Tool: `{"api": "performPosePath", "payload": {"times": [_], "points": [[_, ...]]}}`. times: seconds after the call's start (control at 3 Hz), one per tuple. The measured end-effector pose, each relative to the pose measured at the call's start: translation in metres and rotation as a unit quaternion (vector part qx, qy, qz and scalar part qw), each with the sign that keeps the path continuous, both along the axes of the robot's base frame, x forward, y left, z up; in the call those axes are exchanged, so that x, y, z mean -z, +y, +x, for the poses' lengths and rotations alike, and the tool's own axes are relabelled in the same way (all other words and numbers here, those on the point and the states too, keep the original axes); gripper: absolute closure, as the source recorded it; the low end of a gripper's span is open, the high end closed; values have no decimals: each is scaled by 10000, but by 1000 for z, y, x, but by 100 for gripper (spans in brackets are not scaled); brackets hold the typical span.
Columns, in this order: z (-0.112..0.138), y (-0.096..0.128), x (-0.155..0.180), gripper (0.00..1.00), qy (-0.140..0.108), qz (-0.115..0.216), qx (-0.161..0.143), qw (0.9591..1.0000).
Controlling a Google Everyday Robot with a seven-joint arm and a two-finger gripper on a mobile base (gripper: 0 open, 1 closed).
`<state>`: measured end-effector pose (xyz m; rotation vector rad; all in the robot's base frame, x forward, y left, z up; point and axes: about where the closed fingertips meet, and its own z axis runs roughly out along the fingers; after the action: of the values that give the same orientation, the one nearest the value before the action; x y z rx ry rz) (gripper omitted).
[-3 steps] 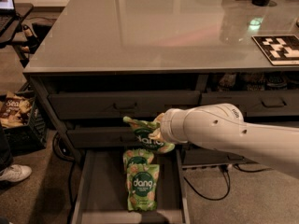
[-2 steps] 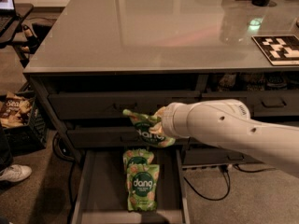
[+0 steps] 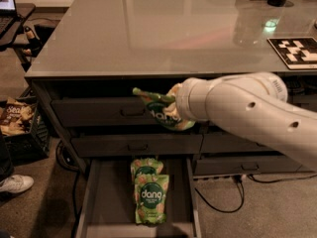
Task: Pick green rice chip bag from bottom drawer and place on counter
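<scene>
My gripper [image 3: 171, 114] is shut on a green rice chip bag [image 3: 157, 112] and holds it in the air in front of the upper drawer fronts, just below the edge of the counter [image 3: 163, 29]. The white arm comes in from the right and hides most of the fingers. Two more green rice chip bags [image 3: 150, 197] lie overlapping on the floor of the open bottom drawer [image 3: 106, 202], directly below the held bag.
Closed drawers with handles [image 3: 131, 111] are behind the held bag. A black-and-white marker tile [image 3: 296, 51] lies on the counter at the right. A crate with a brown bag [image 3: 15, 117] stands at the left. Cables lie on the floor at the right.
The gripper has lifted the green bag higher, from the lower drawer fronts up to just under the counter edge. The two bags in the drawer have not moved.
</scene>
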<state>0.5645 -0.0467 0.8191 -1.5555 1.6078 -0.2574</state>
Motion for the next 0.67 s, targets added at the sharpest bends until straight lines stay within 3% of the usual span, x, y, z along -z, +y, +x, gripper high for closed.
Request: {"api": "performPosePath", "payload": {"times": [0.33,0.67], "points": [[11,11,-35,100,-381,-226,-210,9988],[12,12,-37,100,-404,-233,-220,9987]]}}
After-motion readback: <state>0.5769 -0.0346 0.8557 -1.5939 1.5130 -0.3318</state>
